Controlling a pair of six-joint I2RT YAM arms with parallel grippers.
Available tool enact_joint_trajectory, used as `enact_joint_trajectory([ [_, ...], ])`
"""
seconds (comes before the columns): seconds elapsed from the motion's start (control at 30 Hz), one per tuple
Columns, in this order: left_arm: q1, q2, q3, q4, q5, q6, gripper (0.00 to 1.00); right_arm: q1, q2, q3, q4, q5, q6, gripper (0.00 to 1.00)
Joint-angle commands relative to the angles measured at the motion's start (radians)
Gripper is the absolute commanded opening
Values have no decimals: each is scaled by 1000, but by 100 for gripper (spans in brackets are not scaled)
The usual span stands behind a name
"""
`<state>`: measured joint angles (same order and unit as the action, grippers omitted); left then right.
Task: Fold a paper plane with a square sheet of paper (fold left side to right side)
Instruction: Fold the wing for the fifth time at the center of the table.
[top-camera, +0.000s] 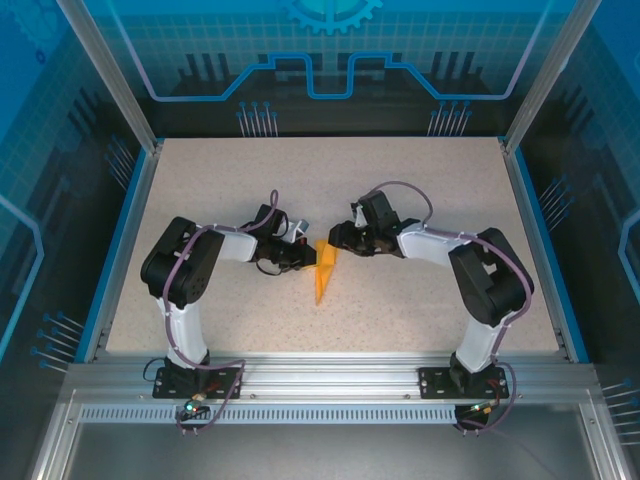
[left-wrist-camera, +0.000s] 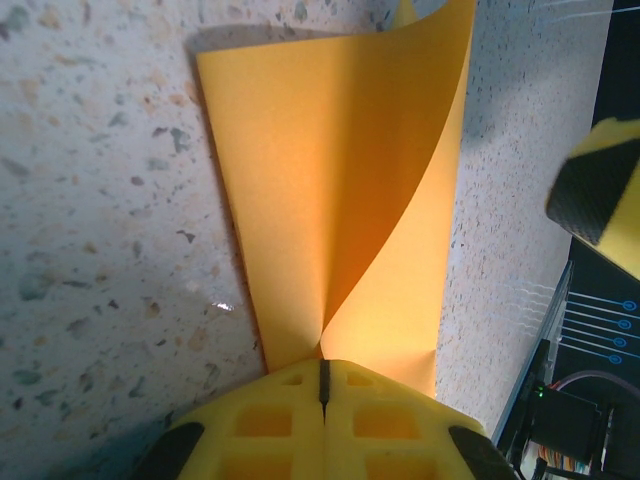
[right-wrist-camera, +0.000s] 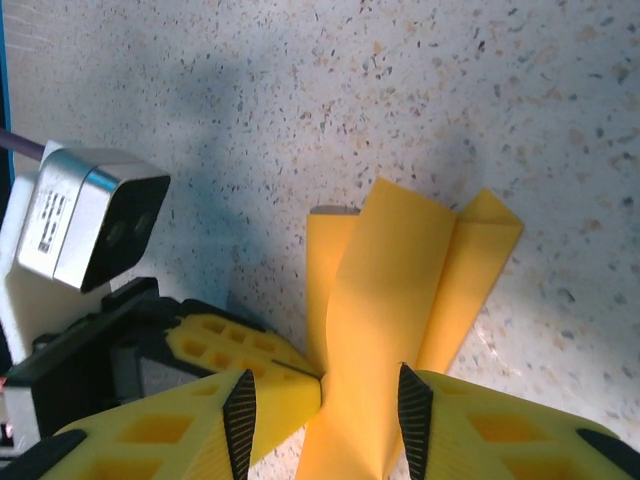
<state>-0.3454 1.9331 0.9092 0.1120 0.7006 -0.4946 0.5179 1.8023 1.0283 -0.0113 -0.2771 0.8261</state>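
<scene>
The orange paper (top-camera: 324, 270) lies mid-table as a narrow, folded, pointed strip, partly lifted. My left gripper (top-camera: 303, 257) is shut on its left edge; in the left wrist view the yellow fingertips (left-wrist-camera: 322, 372) meet on the paper (left-wrist-camera: 330, 190), whose right flap curls upward. My right gripper (top-camera: 341, 240) stands over the strip's far end. In the right wrist view its jaws (right-wrist-camera: 322, 420) are apart, with a raised flap of the paper (right-wrist-camera: 385, 300) standing between the black pads. The left gripper's fingers (right-wrist-camera: 245, 352) pinch the paper just beside the right gripper's left pad.
The speckled table (top-camera: 400, 190) has blue rails along its left and right sides and an aluminium frame (top-camera: 330, 370) at the near edge, where both arm bases are bolted. The left wrist's camera housing (right-wrist-camera: 90, 230) sits close to my right gripper.
</scene>
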Motion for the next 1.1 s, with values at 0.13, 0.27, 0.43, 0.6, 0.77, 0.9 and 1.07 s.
enact_joint_trajectory([
  [0.13, 19, 18, 10, -21, -24, 21, 0, -4, 73, 63, -35, 3, 0, 45],
  [0.27, 19, 20, 11, -21, -26, 20, 0, -4, 97, 75, -43, 6, 5, 45],
  [0.43, 19, 21, 11, -21, -26, 19, 0, -4, 125, 89, -52, 9, 3, 45],
  [0.6, 19, 19, 13, -20, -23, 19, 0, -4, 152, 102, -63, 9, 1, 45],
  [0.77, 19, 2, 13, -25, -16, 18, 0, -4, 178, 117, -101, 14, -4, 45],
  [0.9, 20, -23, 16, -38, -18, 23, 0, -4, 197, 129, -146, 23, -2, 45],
  [1.07, 19, -60, 24, -62, -18, 31, 0, -4, 224, 147, -180, 24, -7, 45],
])
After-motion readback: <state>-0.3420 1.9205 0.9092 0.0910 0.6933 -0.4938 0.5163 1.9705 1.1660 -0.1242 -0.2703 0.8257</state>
